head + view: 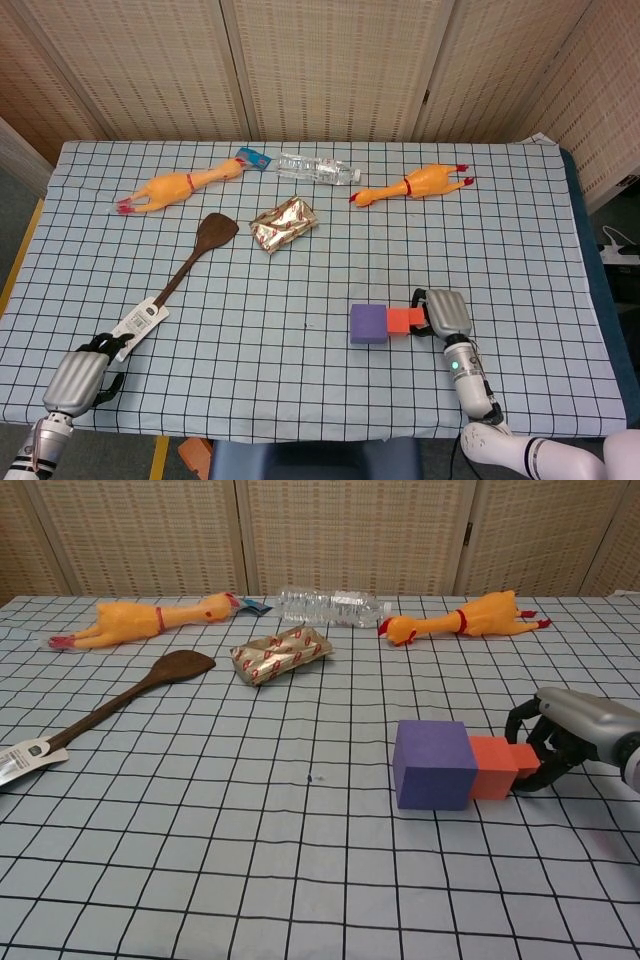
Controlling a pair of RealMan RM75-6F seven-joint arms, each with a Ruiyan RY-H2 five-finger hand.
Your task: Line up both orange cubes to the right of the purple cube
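where it touches the purple cube (pixel 433 765), larger orange cube (pixel 494 767), matte, square-edged

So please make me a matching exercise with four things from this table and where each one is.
Things:
1. purple cube
2. small orange cube
3. wooden spatula
4. water bottle

Places:
A. far edge, between the two rubber chickens
B. left side of the table
C. between the right hand's fingers
D. left end of the cube row

Pairs: 1-D, 2-C, 3-B, 4-A
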